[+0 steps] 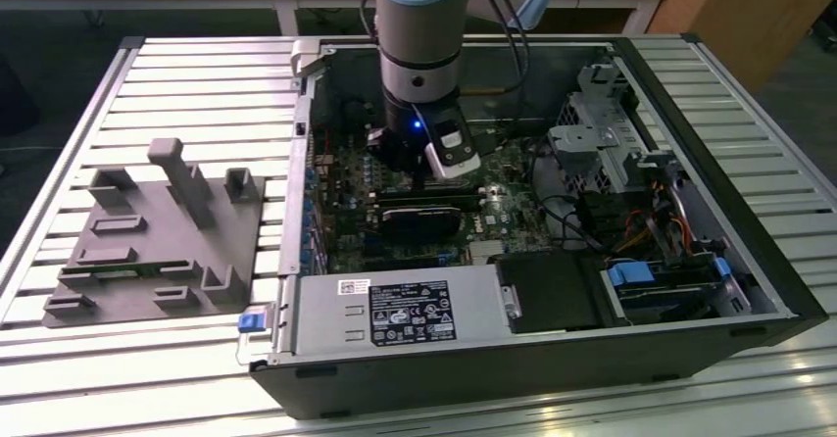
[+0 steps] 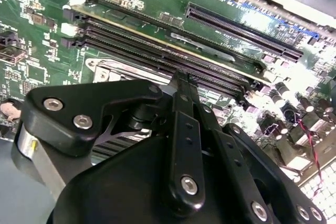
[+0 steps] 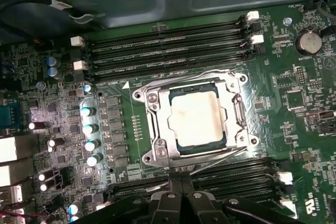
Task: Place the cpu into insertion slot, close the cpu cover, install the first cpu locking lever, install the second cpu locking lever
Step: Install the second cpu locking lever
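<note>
We find the cpu (image 3: pixel 197 119) seated flat, face up, in the insertion slot (image 3: pixel 234 114), with the cpu cover (image 3: pixel 163 129) apparently closed over it; one lever wire (image 3: pixel 218 161) juts diagonally. The second wrist view adds the gripper (image 2: pixel 181 80), fingers pressed shut, empty, above memory slots (image 2: pixel 157 40). Exterior view: arm (image 1: pixel 418 55) inside PC case (image 1: pixel 732 212).
</note>
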Available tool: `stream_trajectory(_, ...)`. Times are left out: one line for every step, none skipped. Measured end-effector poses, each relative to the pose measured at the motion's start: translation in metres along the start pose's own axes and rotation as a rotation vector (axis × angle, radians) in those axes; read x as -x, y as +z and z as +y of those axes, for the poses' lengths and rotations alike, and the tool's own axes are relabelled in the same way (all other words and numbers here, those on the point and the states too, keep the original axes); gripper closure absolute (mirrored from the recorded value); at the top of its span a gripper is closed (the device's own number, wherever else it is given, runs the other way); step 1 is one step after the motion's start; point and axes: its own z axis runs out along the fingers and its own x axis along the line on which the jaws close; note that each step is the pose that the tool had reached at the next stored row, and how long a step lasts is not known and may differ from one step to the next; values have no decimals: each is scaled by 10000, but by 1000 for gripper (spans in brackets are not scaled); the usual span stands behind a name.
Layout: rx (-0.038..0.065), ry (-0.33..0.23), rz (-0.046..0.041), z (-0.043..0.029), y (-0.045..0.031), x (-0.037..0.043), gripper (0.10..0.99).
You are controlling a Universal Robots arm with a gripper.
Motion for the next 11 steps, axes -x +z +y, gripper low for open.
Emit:
stream_trajectory(49,2,10,-15,4,-3,980)
stream_trajectory(103,5,20,-28,8,-8,980)
stream_trajectory(160,8,31,-41,11,-12,980)
stream_trajectory(235,12,45,-54,14,-16,980)
stream_trajectory(321,16,60,-67,16,-21,980)
stream_trajectory(417,21,77,-79,18,-25,980)
stream_trajectory(527,26,98,-91,20,-29,980)
stream_trajectory(620,31,117,-100,22,-33,980)
stream_trajectory(702,36,132,-107,25,-39,980)
stream_trajectory(765,40,144,-112,28,-48,980)
stream_trajectory(813,42,152,-117,32,-57,980)
